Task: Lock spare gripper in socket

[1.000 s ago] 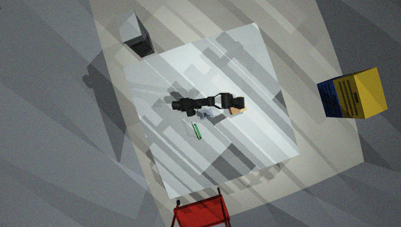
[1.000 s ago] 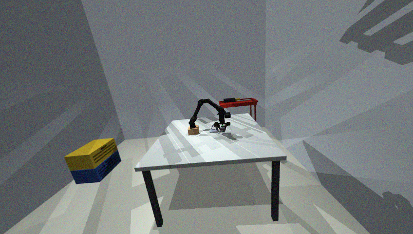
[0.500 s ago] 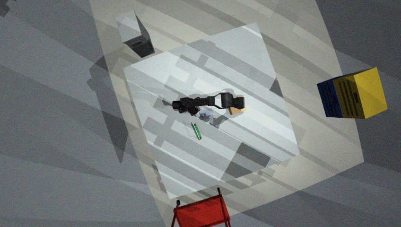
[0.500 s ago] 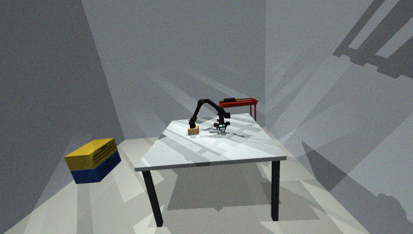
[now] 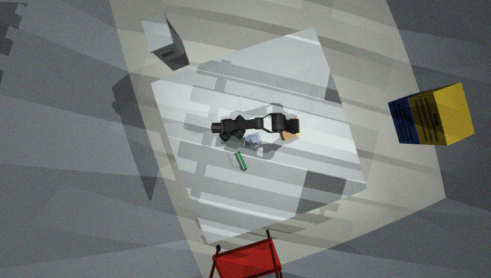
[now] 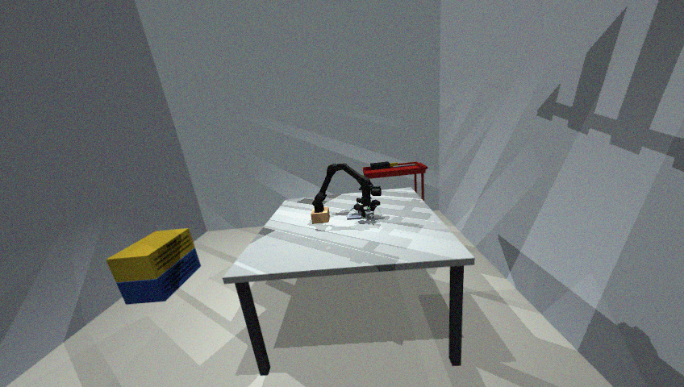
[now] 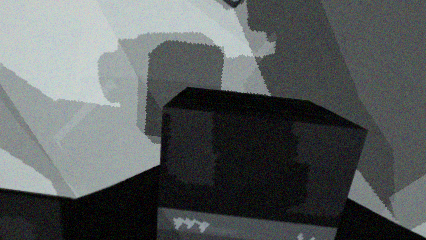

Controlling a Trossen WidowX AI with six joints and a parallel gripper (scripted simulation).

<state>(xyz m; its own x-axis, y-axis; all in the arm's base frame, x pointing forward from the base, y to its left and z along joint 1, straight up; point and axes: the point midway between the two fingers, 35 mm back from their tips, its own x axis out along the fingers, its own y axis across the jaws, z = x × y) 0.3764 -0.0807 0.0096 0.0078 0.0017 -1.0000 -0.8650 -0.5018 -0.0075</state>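
My gripper (image 5: pixel 227 130) (image 6: pixel 366 206) (image 7: pixel 237 176) is low over the table, left of the arm's tan base block (image 5: pixel 288 135) (image 6: pixel 319 215). Its own dark boxy body fills the wrist view between my fingers. The grey mount with its socket (image 5: pixel 253 138) (image 6: pixel 356 215) stands just beside my gripper, toward the base. The green lock pin (image 5: pixel 240 160) lies loose on the table in front of the mount, out of the socket. In the top and exterior views I cannot tell the spare gripper apart from my own fingers.
The table (image 5: pixel 292 62) (image 6: pixel 335 254) has dark legs. A red cart (image 5: pixel 246 258) (image 6: pixel 394 168) stands beyond one table edge. A yellow and blue crate (image 5: pixel 433 113) (image 6: pixel 153 264) and a grey box (image 5: pixel 165 41) stand on the floor.
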